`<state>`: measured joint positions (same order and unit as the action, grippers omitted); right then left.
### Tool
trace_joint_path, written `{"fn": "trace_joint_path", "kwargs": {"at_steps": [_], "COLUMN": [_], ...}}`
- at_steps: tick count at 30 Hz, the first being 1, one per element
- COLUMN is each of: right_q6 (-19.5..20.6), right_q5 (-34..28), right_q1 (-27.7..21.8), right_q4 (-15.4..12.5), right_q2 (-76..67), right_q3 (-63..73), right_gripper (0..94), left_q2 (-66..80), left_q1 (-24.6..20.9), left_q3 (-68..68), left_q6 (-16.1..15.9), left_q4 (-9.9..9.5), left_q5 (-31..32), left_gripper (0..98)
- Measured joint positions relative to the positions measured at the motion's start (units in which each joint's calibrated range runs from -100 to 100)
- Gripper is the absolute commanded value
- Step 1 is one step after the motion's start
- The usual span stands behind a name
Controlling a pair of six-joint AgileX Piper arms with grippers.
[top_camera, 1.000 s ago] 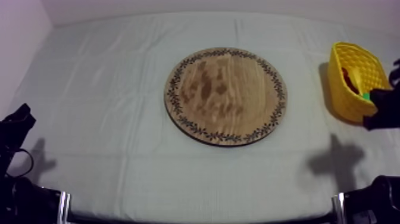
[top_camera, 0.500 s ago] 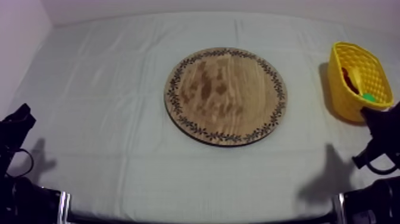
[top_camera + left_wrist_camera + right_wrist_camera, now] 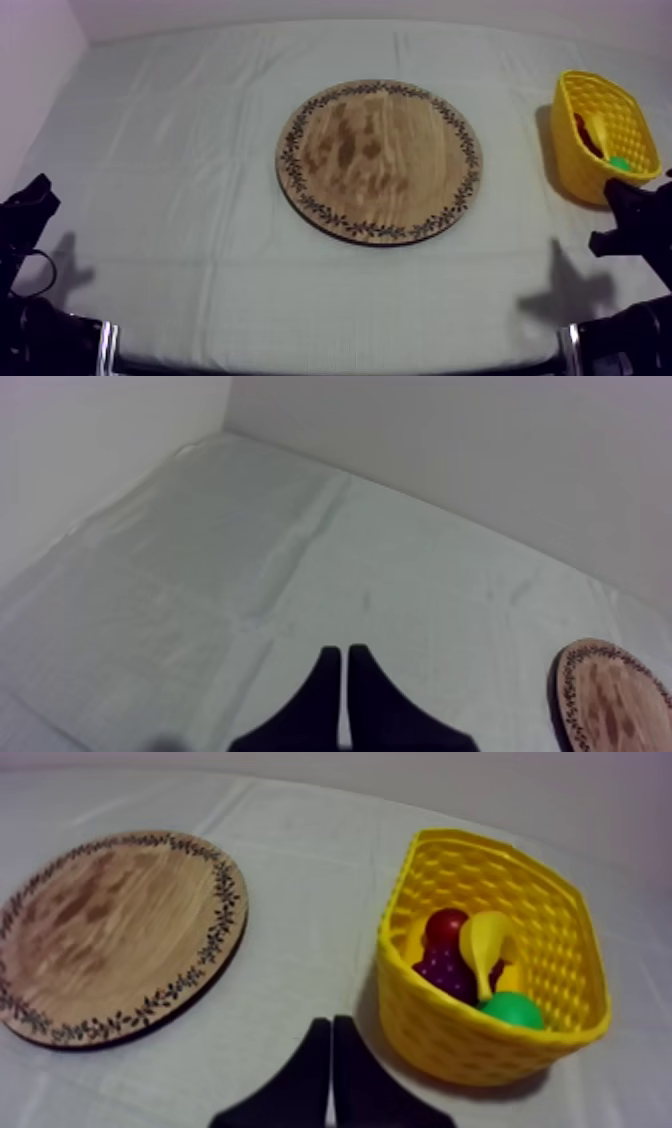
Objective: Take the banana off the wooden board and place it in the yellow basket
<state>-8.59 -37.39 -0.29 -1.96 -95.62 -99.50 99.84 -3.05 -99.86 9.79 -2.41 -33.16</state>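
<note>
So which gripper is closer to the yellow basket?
Right: the right gripper sits beside the yellow basket; the left gripper rests across the table, past the round wooden board.

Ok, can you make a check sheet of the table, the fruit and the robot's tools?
Surface: grey-white cloth, creased.
Job's things: wooden board bare; banana lies in the yellow basket.
Clutter: grapes, small red fruit and a green fruit share the basket.
Tools: left tool shut on nothing, over the cloth; right tool shut on nothing, beside the basket.
Cables: a black one loops at the left arm.
Surroundings: pale wall at the cloth's far edge.
</note>
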Motion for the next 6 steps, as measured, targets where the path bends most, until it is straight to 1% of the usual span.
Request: {"fn": "trace_joint_path", "kwargs": {"at_steps": [3,6], "right_q6": [1.76,1.87], "right_q5": [0.0,0.0], "right_q1": [0.04,0.04], "right_q4": [0.06,0.06], "right_q2": [0.0,0.0], "right_q3": [0.0,0.0], "right_gripper": [0.5,0.5], "left_q2": [0.0,0.0], "left_q1": [0.0,0.0], "left_q3": [0.0,0.0], "left_q6": [0.0,0.0], "left_q4": [0.0,0.0], "left_q5": [0.0,0.0], "left_gripper": [0.1,0.1]}}
